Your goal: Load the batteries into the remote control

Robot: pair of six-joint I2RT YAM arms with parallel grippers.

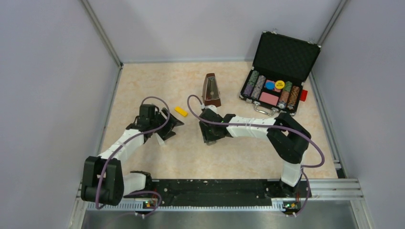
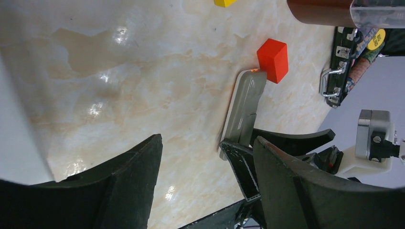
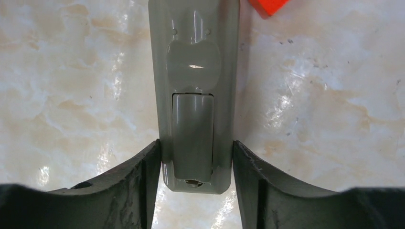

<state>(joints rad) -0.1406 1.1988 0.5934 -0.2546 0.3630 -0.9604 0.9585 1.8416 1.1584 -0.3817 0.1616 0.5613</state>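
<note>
So the marble-look table [image 1: 143, 81] has an open poker chip case [image 1: 286, 55] sitting at the far right, and a brown metronome [image 1: 211, 89] upright near the middle. The right pincer [image 3: 196, 143] is opening around the near end of the grey remote control [image 3: 193, 71], with a finger at each long edge. The remote lies flat on the table. The left pincer [image 2: 206, 143] is spread wide with nothing in it, just to the left. A red block [image 2: 273, 59] sits right by the remote's far end, and there's a little yellow block [image 1: 180, 111] between the arms.
</note>
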